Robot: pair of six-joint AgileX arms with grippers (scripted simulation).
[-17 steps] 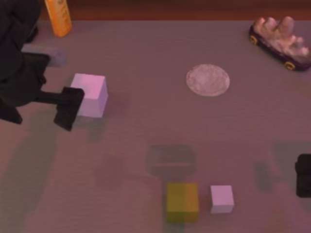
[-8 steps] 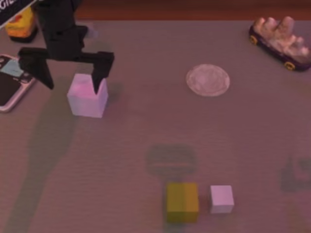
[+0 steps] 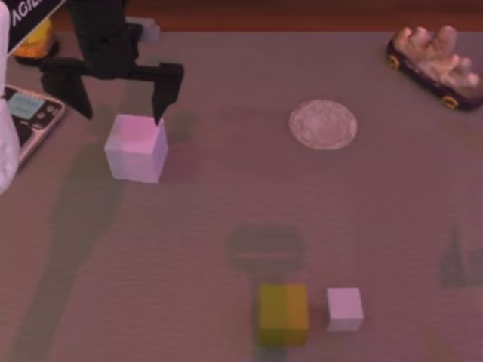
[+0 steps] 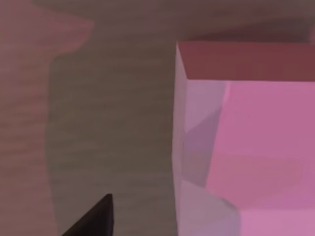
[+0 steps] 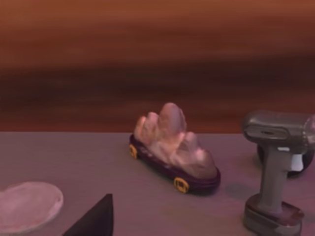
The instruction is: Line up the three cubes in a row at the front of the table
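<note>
— Mustard-yellow and pale lilac-white sit nearest the front edge, don't they?

— Yes. With the silvery disc (image 3: pixel 323 124) as my mark: the mustard-yellow cube (image 3: pixel 283 314) lies well in front of it and slightly to its left, on the grey-brown table (image 3: pixel 226 219). The small lilac-white cube (image 3: pixel 345 309) stands just beside that yellow one, on its right, a narrow gap between them.

— And the big one?

— The pale pink cube (image 3: pixel 136 148) rests on the table well to the disc's left, about level with it and just a little nearer the front. My left gripper (image 3: pixel 117 94) hangs above the cube's far side with its fingers spread wide, wider than the cube, gripping nothing. In my left wrist view the pink cube (image 4: pixel 246 142) fills much of the picture, with one dark fingertip (image 4: pixel 93 221) apart from it.

— Your right arm?

— Out of the top view; its wrist view shows one dark fingertip (image 5: pixel 93 221), so I cannot tell how far it is open.

— Farther back?

— A purple toy car (image 3: pixel 436 60) right of the disc and beyond it, a yellow bottle (image 3: pixel 34 41) and a phone (image 3: pixel 30 121) far to its left.
</note>
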